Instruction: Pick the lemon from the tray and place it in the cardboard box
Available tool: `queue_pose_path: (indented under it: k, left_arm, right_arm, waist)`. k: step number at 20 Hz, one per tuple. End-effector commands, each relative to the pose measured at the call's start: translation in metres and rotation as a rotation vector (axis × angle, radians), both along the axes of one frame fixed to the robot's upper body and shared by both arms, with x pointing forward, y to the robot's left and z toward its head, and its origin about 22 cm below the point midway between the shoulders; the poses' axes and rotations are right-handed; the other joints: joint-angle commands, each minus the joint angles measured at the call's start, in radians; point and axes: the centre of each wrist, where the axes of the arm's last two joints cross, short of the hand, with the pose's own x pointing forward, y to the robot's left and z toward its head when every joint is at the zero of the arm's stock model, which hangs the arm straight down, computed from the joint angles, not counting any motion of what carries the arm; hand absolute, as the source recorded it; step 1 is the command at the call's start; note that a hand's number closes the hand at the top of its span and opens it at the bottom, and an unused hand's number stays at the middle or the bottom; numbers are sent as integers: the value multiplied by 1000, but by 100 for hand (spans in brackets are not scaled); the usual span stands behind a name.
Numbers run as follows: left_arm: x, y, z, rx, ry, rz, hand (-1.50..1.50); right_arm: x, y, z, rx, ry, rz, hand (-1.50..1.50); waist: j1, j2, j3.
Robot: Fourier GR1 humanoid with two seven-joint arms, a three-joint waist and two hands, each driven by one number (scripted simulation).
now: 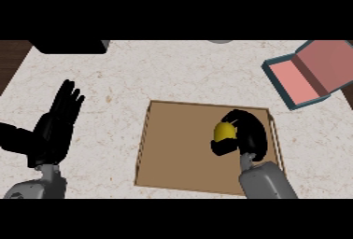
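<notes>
- The pale, speckled stone tabletop (pixel 172 70) fills most of the head view, with a strip of dark brown wood showing past its far left corner.
- A flat, square brown tray (pixel 179 149) lies on the tabletop in the middle of the view, a thin raised rim running round it.
- A cardboard box with a blue-grey outside and a pink inside (pixel 314 70) sits at the far right, well apart from the tray, tilted relative to the tabletop's edges, its opening facing up.
- The left hand (pixel 55 128) shows at the left, beside the tray, resting with its black fingers straight and pointing away from the robot; it holds nothing.
- The right hand (pixel 244 133) is over the right part of the tray, close to the right rim, its grey forearm coming in from the lower edge; its fingers and thumb are curled round the lemon.
- The small yellow lemon (pixel 224 132) is inside that grasp, over the tray, only its left side showing between thumb and fingers; whether it touches the tray's floor cannot be told.
- A black object (pixel 69 45) is cut off at the far left edge.
</notes>
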Motion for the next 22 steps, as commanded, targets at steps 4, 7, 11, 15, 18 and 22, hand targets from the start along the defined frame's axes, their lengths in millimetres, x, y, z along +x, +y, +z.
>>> queue_pose_path:
  k: [4, 7, 11, 15, 18, 22]
  left_arm:
    - [9, -2, 18, 13, -7, -21, 0]
    - [10, -15, 4, -1, -14, -67, 0]
    - [10, 2, -2, -8, -2, -31, 0]
    - [5, -10, -16, -3, 3, -12, 0]
    - [4, 13, 13, 1, 16, 0, 0]
    - [9, 8, 2, 3, -1, 8, 0]
  right_arm:
    - [9, 40, 12, -238, -124, 324, 150]
    - [21, 64, 35, -409, -160, 624, 150]
    - [32, 91, 44, -442, -241, 752, 150]
    - [31, 111, 81, -494, -308, 839, 150]
    - [19, 116, 117, -416, -383, 785, 150]
    - [21, 105, 138, -281, -511, 553, 150]
  waist:
    - [27, 4, 0]
    - [61, 14, -2]
    - [23, 6, 0]
    - [6, 1, -1]
    - [2, -2, 0]
    - [-2, -2, 0]
